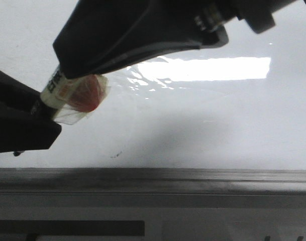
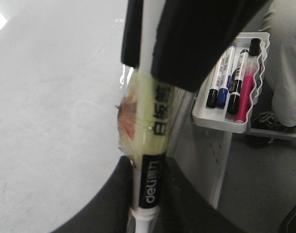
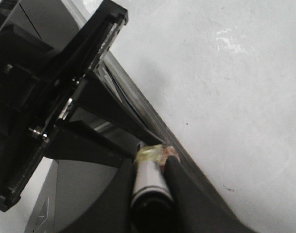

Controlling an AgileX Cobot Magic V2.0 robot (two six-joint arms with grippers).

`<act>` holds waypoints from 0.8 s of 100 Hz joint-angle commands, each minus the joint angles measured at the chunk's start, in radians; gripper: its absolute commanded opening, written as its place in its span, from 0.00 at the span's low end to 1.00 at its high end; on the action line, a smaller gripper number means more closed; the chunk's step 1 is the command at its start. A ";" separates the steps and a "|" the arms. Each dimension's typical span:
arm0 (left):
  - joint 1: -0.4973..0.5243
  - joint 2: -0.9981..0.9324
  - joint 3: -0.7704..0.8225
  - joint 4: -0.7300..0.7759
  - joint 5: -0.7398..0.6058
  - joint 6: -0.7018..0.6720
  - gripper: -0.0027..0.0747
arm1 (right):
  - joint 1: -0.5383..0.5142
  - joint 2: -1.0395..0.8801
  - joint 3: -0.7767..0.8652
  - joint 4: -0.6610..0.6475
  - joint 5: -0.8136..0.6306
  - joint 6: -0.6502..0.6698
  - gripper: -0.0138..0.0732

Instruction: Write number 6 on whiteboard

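A white marker (image 1: 55, 89) with a black label and a wad of yellowish tape with a red patch (image 1: 85, 93) hangs between my two grippers just above the whiteboard (image 1: 218, 125). My left gripper (image 1: 39, 108) is shut on one end of the marker (image 2: 150, 179), its fingers on both sides of the barrel in the left wrist view (image 2: 148, 194). My right gripper (image 1: 62, 75) is shut on the other, black-capped end (image 3: 150, 194). The board is glossy white with glare and a grey metal strip (image 1: 153, 181) along its near edge. No number 6 shows, only tiny dark specks (image 1: 115, 154).
A white tray (image 2: 220, 119) with several spare markers hangs beside the board's edge in the left wrist view. A person's leg and shoe (image 2: 284, 73) stand beyond it. The left gripper's black body (image 3: 45, 97) fills part of the right wrist view.
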 commanded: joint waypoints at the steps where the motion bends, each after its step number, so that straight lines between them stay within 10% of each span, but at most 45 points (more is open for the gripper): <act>1: -0.008 -0.009 -0.033 -0.016 -0.073 -0.007 0.04 | 0.003 -0.009 -0.035 0.008 -0.079 0.000 0.09; 29: -0.008 -0.016 -0.033 -0.083 -0.081 -0.007 0.75 | -0.004 -0.009 -0.035 0.049 -0.079 0.000 0.09; 80: 0.327 -0.375 -0.033 -0.132 0.011 -0.153 0.61 | -0.185 -0.070 -0.119 0.042 0.033 0.013 0.09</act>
